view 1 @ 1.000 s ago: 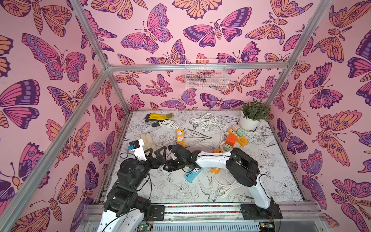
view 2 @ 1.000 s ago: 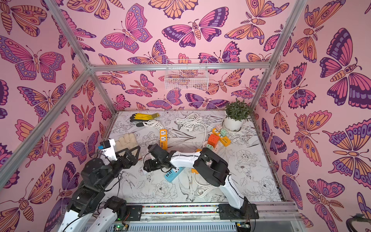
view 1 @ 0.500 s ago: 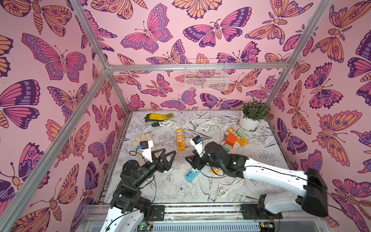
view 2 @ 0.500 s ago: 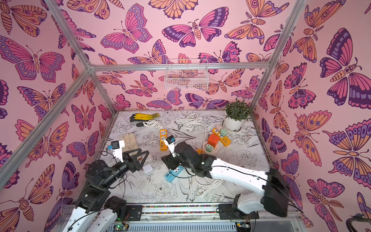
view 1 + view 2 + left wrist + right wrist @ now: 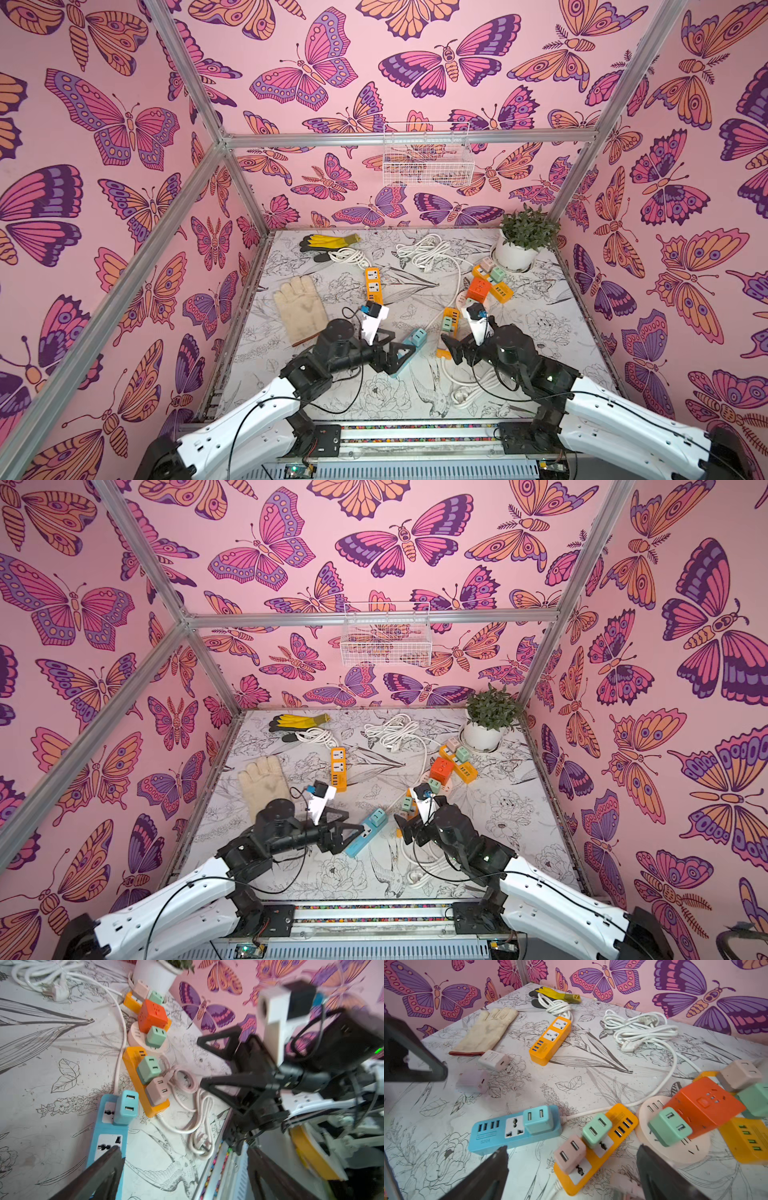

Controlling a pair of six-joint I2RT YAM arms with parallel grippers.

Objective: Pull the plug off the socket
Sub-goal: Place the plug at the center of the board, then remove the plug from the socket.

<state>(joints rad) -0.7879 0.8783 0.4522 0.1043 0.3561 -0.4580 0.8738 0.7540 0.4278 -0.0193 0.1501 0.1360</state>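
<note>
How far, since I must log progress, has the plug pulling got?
Done: a white adapter and a pale lilac adapter lie loose by the glove. In hand: nothing; the left gripper and right gripper have open, empty fingers. Left: the teal adapter sits in the blue strip; a green adapter and a pink adapter sit in the orange strip beside it.

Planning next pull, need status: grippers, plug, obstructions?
Left gripper open, empty. Right gripper open, empty. Blue plug seated in blue strip. Orange strip close beside.
</note>
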